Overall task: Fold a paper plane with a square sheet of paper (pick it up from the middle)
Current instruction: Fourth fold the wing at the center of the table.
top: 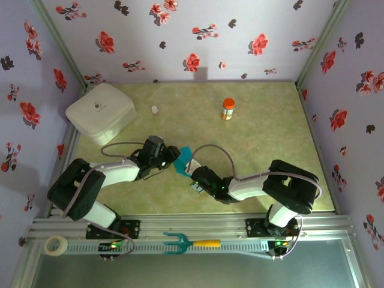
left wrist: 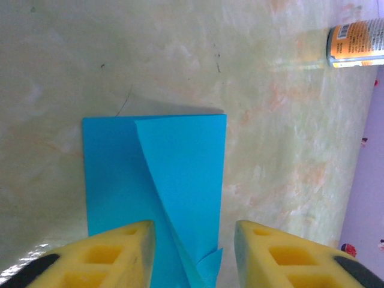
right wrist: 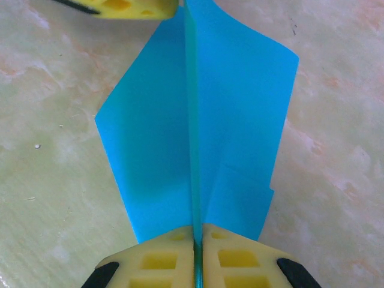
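The square sheet of paper (top: 185,159) is teal-blue and folded into a rough paper plane shape, lying mid-table between the two arms. In the right wrist view the paper (right wrist: 156,132) has a raised centre crease with a wing spread flat on each side. My right gripper (right wrist: 198,240) is shut on that crease at its near end. In the left wrist view the paper (left wrist: 186,168) shows a diagonal fold. My left gripper (left wrist: 195,252) hangs open over one end of it, its yellow fingers (left wrist: 120,252) apart and gripping nothing. In the top view the left gripper (top: 173,157) and right gripper (top: 193,174) face each other across the paper.
A white rounded box (top: 99,112) sits at the back left, with a small vial (top: 155,110) beside it. An orange bottle (top: 228,109) stands at the back centre, also in the left wrist view as the bottle (left wrist: 357,42). A tape roll (top: 56,245) and a teal pronged tool (top: 186,243) lie on the front rail.
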Robot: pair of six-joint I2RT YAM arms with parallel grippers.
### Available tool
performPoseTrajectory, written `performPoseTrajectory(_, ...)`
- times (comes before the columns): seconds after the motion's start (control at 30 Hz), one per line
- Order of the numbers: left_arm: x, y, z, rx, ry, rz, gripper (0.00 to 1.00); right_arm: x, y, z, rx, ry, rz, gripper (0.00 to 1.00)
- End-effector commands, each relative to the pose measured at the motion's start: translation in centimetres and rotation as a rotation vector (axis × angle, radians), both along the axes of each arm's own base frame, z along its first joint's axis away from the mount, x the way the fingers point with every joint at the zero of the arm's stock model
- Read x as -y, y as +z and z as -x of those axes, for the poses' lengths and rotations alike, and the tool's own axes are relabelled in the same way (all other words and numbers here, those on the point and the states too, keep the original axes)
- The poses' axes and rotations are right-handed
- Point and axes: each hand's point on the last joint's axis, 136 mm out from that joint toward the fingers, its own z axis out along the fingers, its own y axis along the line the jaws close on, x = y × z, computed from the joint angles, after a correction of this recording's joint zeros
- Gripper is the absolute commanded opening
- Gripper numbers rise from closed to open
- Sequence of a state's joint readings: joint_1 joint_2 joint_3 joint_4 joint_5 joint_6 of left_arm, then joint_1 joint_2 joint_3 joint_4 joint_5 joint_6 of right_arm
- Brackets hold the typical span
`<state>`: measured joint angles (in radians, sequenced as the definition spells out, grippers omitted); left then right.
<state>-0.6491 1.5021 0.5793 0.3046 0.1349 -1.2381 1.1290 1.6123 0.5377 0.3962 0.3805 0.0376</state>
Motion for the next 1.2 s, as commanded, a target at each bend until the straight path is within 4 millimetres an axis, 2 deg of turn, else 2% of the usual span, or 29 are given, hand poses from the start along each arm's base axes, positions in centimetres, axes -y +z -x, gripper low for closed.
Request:
performPoseTrajectory(0.0, 0.1, 0.4, -0.4, 0.004, -0.013, -0.006, 0.31, 0.1, 0.1, -0.1, -0.015, -0.013, -0.030, 0.12)
performPoseTrajectory(0.1, 0.2, 0.5, -0.4, 0.001, -0.015, -0.007, 0.20, 0.0, 0.2, -0.1, -0.019, -0.015, -0.042, 0.13)
performPoseTrajectory(0.37, 0.3, 0.6, -0.2, -0.016, -0.014, 0.003, 0.09, -0.2, 0.8, -0.6, -0.020, -0.028, -0.051, 0.17)
performPoseTrajectory(0.73, 0.4, 0.8, -0.2, -0.016, -0.013, 0.013, 0.07, -0.6, 0.9, -0.9, -0.027, -0.040, -0.046, 0.23)
performPoseTrajectory(1.17, 0.4, 0.8, 0.0, -0.016, -0.019, 0.016, 0.07, -0.1, 0.3, -1.0, -0.032, -0.055, -0.006, 0.22)
